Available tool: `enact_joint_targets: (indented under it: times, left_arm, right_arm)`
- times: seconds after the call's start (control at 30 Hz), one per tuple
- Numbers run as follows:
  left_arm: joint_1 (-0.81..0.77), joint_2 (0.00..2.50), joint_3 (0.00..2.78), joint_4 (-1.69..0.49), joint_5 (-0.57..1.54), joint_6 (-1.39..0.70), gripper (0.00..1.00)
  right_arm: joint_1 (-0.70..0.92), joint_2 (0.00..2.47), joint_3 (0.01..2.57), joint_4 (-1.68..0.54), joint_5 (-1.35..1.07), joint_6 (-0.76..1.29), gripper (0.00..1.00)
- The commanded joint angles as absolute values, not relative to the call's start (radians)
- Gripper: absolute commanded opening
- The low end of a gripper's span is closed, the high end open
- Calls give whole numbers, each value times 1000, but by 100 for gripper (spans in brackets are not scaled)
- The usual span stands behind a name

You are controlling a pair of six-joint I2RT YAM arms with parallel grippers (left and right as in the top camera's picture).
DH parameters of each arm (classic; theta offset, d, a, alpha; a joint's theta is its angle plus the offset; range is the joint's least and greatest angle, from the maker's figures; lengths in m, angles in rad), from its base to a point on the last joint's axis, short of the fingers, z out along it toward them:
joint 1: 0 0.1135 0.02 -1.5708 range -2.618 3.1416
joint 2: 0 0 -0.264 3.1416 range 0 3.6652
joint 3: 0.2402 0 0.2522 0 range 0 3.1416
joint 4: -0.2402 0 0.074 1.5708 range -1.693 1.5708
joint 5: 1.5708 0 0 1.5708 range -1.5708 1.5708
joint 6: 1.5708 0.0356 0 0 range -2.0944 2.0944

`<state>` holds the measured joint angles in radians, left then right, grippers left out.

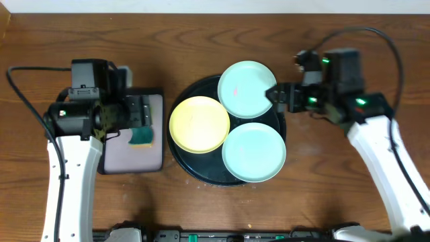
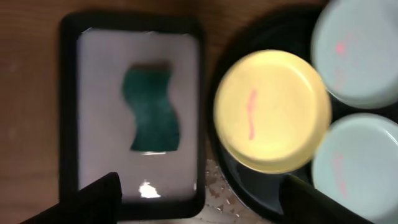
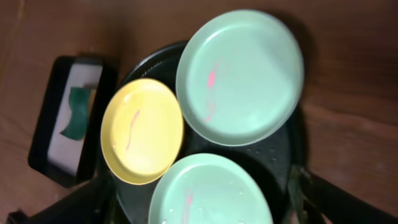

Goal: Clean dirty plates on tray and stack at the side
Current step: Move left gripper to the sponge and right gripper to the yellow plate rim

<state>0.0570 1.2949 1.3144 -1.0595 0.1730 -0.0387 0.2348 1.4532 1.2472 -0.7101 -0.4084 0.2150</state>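
Observation:
Three plates lie on the round black tray point(image 1: 195, 171): a pale yellow plate point(image 1: 199, 124) at its left, one mint plate point(image 1: 246, 89) at the back and another mint plate point(image 1: 254, 152) at the front. Each carries a pink streak, as on the yellow plate point(image 3: 142, 130) and the back mint plate point(image 3: 239, 78). My right gripper point(image 1: 279, 96) hovers open at the tray's right rim beside the back mint plate, holding nothing. My left gripper point(image 2: 202, 202) hangs open above the small tray's far half.
A small rectangular black-rimmed tray point(image 1: 158, 165) with a pink mat lies left of the round tray and holds a green sponge point(image 1: 141, 138). Water drops point(image 2: 217, 190) speckle the wood between the two trays. Brown tabletop surrounds both.

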Motion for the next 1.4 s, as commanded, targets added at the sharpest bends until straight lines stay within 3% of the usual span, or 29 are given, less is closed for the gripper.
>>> enact_joint_targets:
  times: [0.0, 0.4, 0.97, 1.37]
  left_arm:
    - [107, 1320, 1334, -1070, 44, -198, 81]
    - [141, 1381, 1330, -1070, 35, -197, 81]
    - [141, 1483, 1330, -1069, 32, -196, 81]
    - [141, 1483, 1330, -1068, -13, -196, 81]
  right_arm:
    - [311, 1538, 1338, -723, -332, 287, 80]
    - [508, 1883, 1463, -729, -231, 477, 33]
    - [617, 2016, 1462, -707, -81, 562, 27]
    - [626, 2094, 1462, -671, -80, 583, 17]
